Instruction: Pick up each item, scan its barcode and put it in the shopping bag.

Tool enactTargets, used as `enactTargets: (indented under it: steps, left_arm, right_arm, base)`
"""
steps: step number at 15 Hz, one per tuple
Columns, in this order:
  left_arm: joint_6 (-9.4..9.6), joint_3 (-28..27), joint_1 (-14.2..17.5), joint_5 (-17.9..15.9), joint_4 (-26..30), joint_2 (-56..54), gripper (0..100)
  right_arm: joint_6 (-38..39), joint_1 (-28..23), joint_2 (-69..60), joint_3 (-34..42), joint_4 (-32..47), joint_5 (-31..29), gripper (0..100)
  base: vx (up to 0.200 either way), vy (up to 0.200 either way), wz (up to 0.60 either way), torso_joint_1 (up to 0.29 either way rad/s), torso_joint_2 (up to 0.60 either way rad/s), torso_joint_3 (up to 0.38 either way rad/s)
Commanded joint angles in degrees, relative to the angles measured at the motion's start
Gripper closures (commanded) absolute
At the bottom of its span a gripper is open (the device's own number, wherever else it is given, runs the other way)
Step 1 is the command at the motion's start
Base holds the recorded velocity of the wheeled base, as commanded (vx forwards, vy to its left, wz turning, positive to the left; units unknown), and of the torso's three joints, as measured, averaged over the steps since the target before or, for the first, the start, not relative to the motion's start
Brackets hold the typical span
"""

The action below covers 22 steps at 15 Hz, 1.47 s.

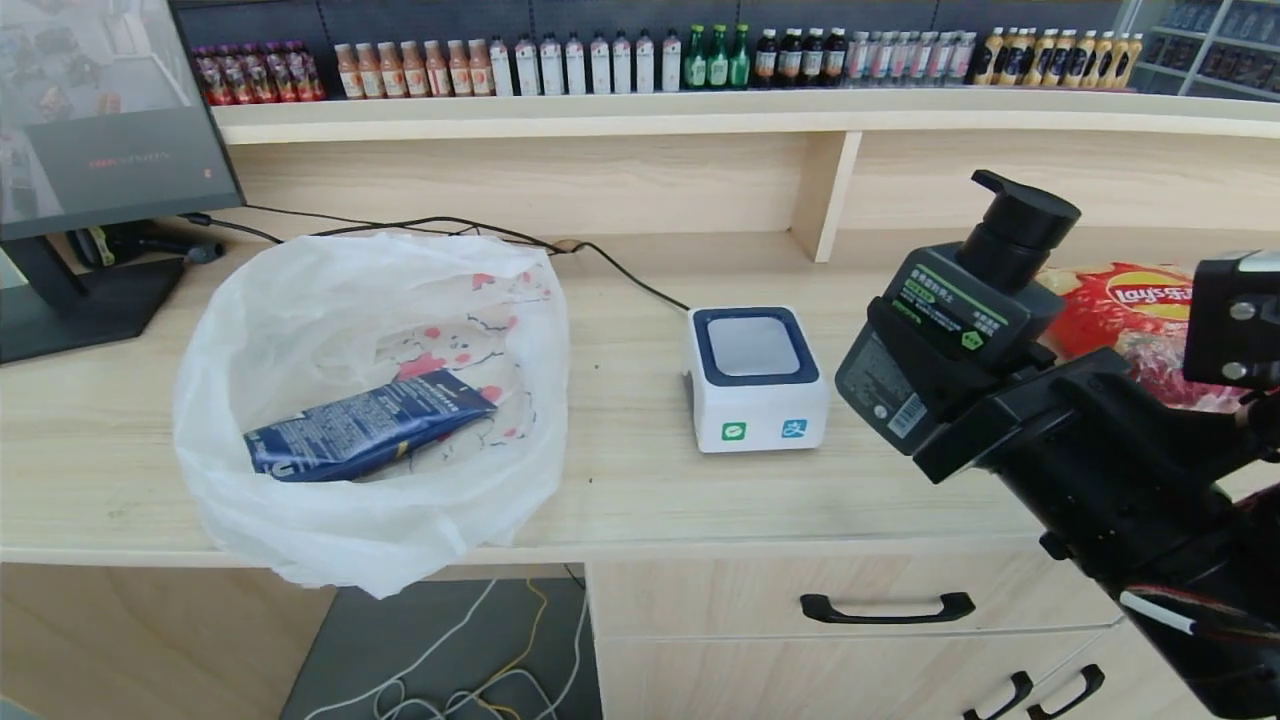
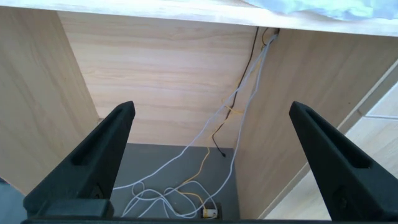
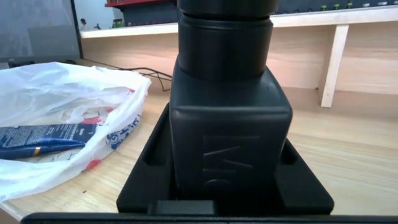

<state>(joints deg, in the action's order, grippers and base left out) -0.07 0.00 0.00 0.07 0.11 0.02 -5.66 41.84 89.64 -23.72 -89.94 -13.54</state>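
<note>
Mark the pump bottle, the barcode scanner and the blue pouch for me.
black pump bottle (image 1: 955, 315): head view, on its front label.
barcode scanner (image 1: 752, 346): head view, on its top scan window.
blue pouch (image 1: 365, 428): head view, on its middle.

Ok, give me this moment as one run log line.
right pincer: shut on pump bottle, raised beside scanner | left pincer: open, below counter | shopping bag: blue pouch inside | chips bag: on counter

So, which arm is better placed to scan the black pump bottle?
Right: the right end effector holds the black pump bottle beside the scanner; the left end effector is open, under the counter.
</note>
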Motion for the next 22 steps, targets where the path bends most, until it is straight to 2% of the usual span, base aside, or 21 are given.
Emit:
enactTargets:
  steps: [1, 4, 8, 12, 14, 16, 20, 22]
  left_arm:
    - [0.07, 0.0, -0.1, 0.0, 0.0, 0.0, 0]
    - [0.16, 0.0, 0.0, 0.0, 0.0, 0.0, 0]
    - [-0.01, 0.0, 0.0, 0.0, -0.1, 0.0, 0]
    - [0.07, 0.0, -0.1, 0.0, -0.1, 0.0, 0]
    - [0.07, 0.0, 0.0, 0.0, -0.1, 0.0, 0]
    - [0.07, 0.0, 0.0, 0.0, -0.1, 0.0, 0]
    - [0.07, 0.0, -0.1, 0.0, -0.1, 0.0, 0]
    - [0.07, 0.0, 0.0, 0.0, -0.1, 0.0, 0]
  right_arm:
    - [-0.1, 0.1, -0.3, 0.2, -0.1, 0.0, 100]
    - [0.3, -0.4, -1.0, 0.6, -0.1, -0.1, 100]
    - [0.1, -0.1, -2.2, 2.1, -0.1, -1.0, 100]
    - [-3.0, -1.1, -1.8, 0.1, -0.1, 0.1, 100]
    - [-7.0, -2.2, -0.5, -1.5, -0.1, 4.0, 100]
    - [-17.7, -6.6, 0.8, -2.3, -0.1, 11.9, 100]
    - [-33.9, -10.9, 2.2, -7.7, -0.1, 23.7, 100]
    - [-41.4, -16.5, 3.0, -9.8, -0.1, 33.1, 100]
  base:
    - [0.0, 0.2, 0.0, 0.002, 0.0, 0.007]
    - [0.0, 0.2, 0.0, 0.004, 0.0, -0.001]
    - [0.0, 0.0, 0.0, 0.0, 0.0, 0.0]
    - [0.0, 0.0, 0.0, 0.0, 0.0, 0.0]
    - [0.0, 0.0, 0.0, 0.0, 0.0, 0.0]
    - [0.0, 0.0, 0.0, 0.0, 0.0, 0.0]
    - [0.0, 0.0, 0.0, 0.0, 0.0, 0.0]
    - [0.0, 0.0, 0.0, 0.0, 0.0, 0.0]
